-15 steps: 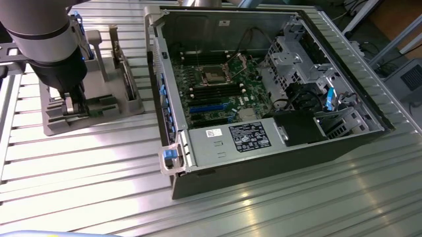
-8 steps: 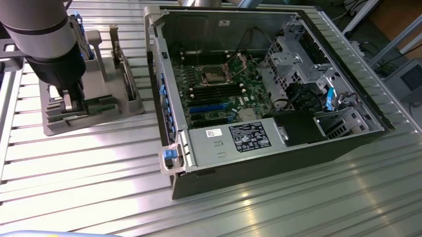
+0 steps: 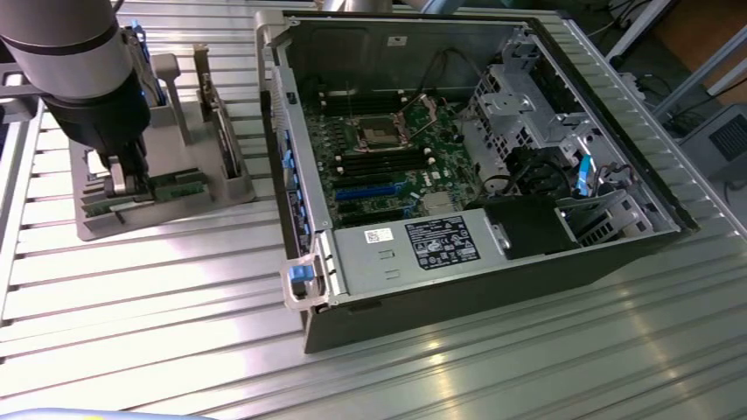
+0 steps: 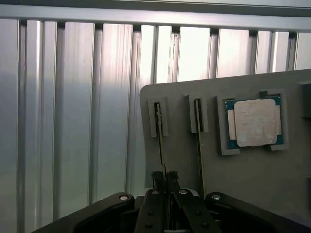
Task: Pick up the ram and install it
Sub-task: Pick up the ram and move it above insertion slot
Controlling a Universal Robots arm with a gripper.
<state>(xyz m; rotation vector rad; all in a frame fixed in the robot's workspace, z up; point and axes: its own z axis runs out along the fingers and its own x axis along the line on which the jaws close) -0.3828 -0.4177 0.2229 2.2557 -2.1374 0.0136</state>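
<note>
The arm (image 3: 70, 61) stands near upright over the grey holder (image 3: 222, 188) on the counter (image 3: 140, 289), wrist pointing straight down. Its claw (image 4: 165, 180) is narrow, pinched on the thin top edge of the ram (image 4: 159, 131), which stands on edge in the holder's end slot. A clean lift, I judge, means pulling straight along that slot, with no tilt toward the second stick (image 4: 198, 141) just beside it or the CPU (image 4: 255, 121) beyond
</note>
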